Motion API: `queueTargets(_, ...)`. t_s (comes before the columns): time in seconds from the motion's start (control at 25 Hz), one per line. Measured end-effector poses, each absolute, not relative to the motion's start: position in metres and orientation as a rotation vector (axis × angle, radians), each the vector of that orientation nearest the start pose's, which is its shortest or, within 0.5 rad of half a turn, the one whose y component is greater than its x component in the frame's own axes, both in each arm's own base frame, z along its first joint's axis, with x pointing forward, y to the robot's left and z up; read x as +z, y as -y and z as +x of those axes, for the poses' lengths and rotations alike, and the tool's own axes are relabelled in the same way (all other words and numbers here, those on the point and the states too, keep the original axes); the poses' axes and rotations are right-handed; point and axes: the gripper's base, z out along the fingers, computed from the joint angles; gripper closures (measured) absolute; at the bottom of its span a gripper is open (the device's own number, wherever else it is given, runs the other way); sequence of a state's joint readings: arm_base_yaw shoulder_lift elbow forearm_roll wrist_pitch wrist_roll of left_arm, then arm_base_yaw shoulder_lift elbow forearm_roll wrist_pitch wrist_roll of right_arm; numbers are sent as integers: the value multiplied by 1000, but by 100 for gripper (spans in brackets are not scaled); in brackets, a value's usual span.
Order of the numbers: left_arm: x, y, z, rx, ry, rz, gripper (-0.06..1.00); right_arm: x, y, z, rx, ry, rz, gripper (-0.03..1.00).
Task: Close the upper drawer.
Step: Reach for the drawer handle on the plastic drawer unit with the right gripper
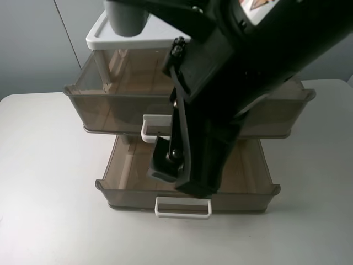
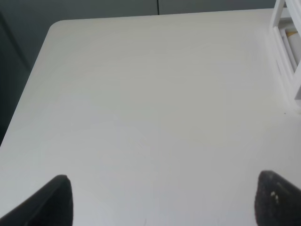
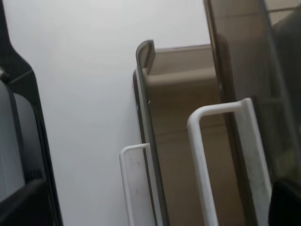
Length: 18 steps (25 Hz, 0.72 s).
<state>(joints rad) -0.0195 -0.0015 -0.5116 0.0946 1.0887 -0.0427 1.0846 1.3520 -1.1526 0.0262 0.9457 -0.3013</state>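
Observation:
The upper drawer (image 1: 118, 107), tall-walled smoky translucent plastic, stands pulled out under the white top frame (image 1: 105, 38). Its white loop handle (image 1: 149, 130) is half hidden behind my right arm. My right gripper (image 1: 165, 163) hangs just in front of that handle, over the lower drawer. In the right wrist view the handle (image 3: 218, 155) lies between my widely parted fingers (image 3: 287, 202), untouched as far as I can see. My left gripper (image 2: 162, 205) is open and empty over bare table, and it does not show in the high view.
The lower drawer (image 1: 138, 190) is pulled out further, with its own shorter white handle (image 1: 183, 207), also seen in the right wrist view (image 3: 134, 183). The white table (image 1: 49, 210) surrounds the unit. The unit's white frame (image 2: 287, 52) shows beside the left gripper.

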Motion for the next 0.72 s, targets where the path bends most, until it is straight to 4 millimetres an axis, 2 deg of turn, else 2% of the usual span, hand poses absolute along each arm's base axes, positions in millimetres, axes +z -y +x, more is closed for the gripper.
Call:
queueTargets(0.52,279,-8,-8,75,-2056,-31,20,287,-257,130,240,-2094,-1903,27)
queueTargets(0.72,279,-8,-8,75,-2056,-31,20,281,-257,137,132,-2053,-1956,27)
